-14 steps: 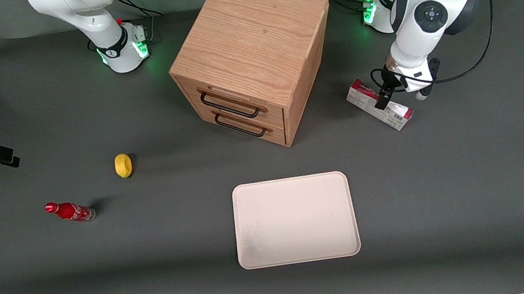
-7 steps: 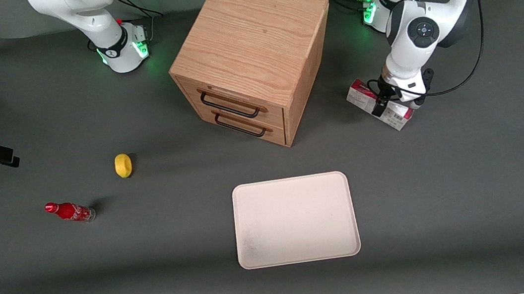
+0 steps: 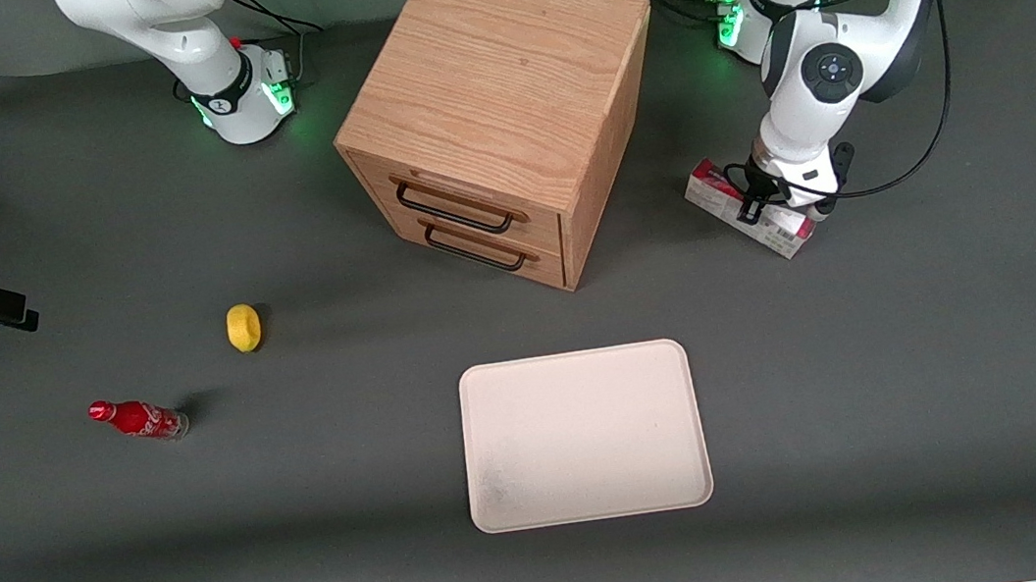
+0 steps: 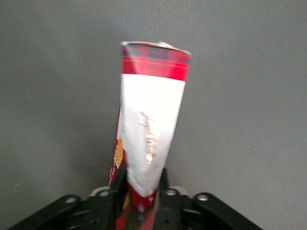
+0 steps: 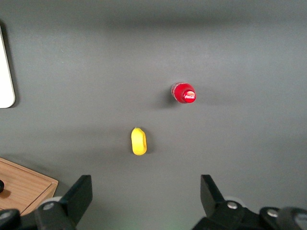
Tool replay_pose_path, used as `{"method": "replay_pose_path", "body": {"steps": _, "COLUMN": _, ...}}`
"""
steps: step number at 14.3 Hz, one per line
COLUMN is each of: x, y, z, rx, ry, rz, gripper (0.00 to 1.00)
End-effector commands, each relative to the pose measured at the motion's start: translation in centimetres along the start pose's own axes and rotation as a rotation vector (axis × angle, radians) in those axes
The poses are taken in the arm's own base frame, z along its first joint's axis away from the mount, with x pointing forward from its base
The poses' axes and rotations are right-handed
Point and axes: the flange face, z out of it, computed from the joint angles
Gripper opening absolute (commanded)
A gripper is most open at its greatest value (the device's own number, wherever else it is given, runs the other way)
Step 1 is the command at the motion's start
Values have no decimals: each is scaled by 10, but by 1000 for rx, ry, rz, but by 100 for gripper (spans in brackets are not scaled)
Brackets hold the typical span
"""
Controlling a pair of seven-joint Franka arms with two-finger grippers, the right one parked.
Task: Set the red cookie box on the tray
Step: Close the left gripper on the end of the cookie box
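Red cookie box (image 4: 151,120) between gripper (image 4: 142,194) fingers.

Cola bottle (image 5: 184,93): white Coca-Cola script on its red cap and side; it stands far from my gripper (image 3: 751,209), toward the parked arm's end.
Red cookie box (image 4: 148,129): gold script on the white panel, between my fingers; I cannot read it.

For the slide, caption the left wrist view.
Gripper straddling the red cookie box lying on the grey table.
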Motion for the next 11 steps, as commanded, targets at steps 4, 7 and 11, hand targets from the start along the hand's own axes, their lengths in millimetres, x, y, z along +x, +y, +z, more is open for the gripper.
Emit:
{"method": "replay_pose_path", "body": {"steps": 4, "x": 0, "y": 0, "z": -6, "rx": 36, "ry": 16, "rz": 29, "gripper": 0}}
{"method": "replay_pose_path", "body": {"steps": 7, "x": 3, "y": 10, "z": -35, "rx": 54, "ry": 26, "rz": 42, "gripper": 0}}
{"method": "replay_pose_path", "body": {"steps": 11, "x": 17, "y": 24, "z": -121, "rx": 65, "ry": 40, "rz": 48, "gripper": 0}}
